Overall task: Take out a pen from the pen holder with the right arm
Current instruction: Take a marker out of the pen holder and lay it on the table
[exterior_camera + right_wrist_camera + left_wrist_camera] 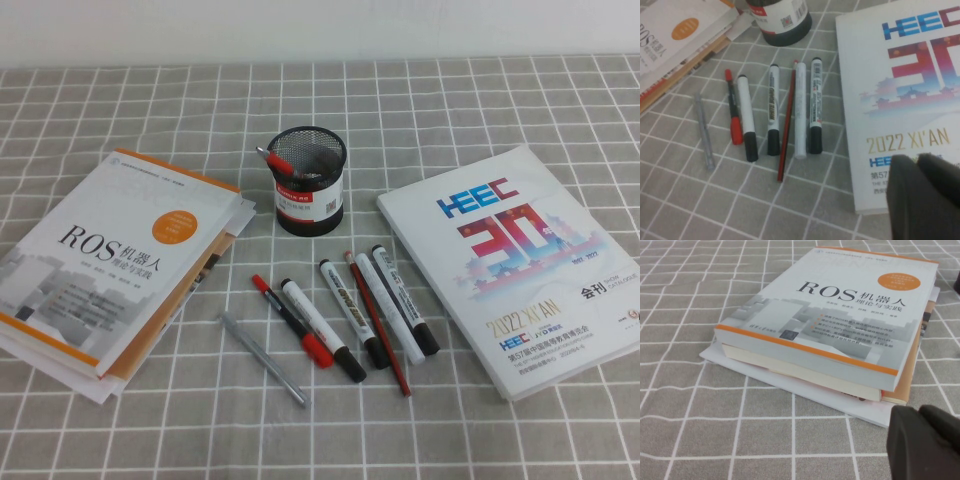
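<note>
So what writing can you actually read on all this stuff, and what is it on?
"ROS 机器人": cover of the top book
"HEEC": white catalogue
"30": same catalogue
"2022 XI'AN": same catalogue
"会刊": same catalogue
Label on the pen holder, print on the markers: too blurred to read
left gripper, by the books, and right gripper, over the catalogue: both shut, no text

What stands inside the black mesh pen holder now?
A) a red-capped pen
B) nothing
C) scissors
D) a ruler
A: a red-capped pen leans inside the pen holder. The left claw is beside the ROS book stack, the right claw by the HEEC catalogue.
</note>
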Robot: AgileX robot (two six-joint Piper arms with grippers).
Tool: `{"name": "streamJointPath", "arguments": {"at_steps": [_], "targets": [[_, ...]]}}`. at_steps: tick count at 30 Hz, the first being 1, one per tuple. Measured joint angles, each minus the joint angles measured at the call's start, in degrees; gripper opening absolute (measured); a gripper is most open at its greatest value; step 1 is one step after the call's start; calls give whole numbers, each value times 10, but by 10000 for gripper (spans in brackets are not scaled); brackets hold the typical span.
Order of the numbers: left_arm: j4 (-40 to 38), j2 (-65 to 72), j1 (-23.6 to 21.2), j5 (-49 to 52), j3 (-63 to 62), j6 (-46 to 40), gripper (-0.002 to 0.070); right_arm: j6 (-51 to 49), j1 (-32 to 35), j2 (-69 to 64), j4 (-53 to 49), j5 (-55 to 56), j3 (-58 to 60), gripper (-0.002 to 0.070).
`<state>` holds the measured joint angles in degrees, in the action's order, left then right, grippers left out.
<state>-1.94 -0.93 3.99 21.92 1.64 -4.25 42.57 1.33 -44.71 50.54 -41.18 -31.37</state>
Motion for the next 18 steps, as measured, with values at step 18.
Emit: {"name": "streamJointPath", "arguments": {"at_steps": [18], "targets": [[0, 0, 0, 0, 0, 0, -3, -270, -327, -66, -305, 280, -19, -13]]}}
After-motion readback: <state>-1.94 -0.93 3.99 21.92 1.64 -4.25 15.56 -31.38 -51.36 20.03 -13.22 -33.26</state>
